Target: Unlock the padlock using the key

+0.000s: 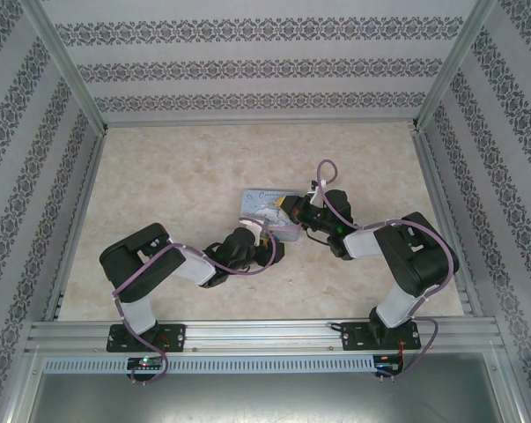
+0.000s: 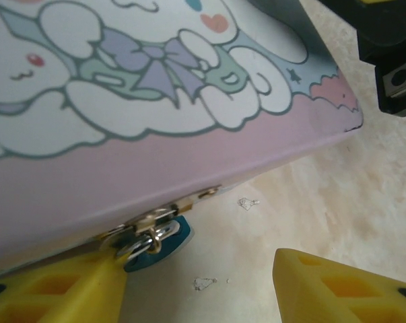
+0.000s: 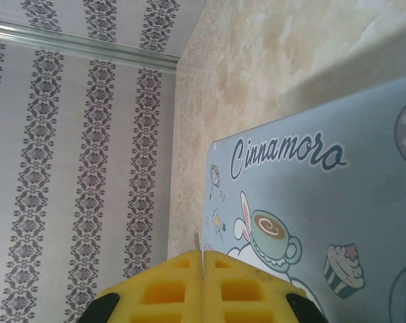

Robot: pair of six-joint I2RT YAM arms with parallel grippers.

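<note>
Arms (image 1: 146, 256) black with white links; lilac cables (image 1: 327, 176); left hand (image 2: 199, 286) fingers (image 2: 337, 289) yellow, hollow-celled.

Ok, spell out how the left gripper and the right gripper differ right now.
The left gripper stands open; the right gripper is shut. The left gripper holds nothing, with the padlock just beside one finger; the right gripper pinches a thin metal sliver, apparently the key. The left gripper sits at the clasp side of the tin; the right gripper faces its printed lid. Both have yellow fingers.

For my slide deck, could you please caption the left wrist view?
Open left gripper at the teal padlock hanging on the cartoon tin's hasp.
</note>
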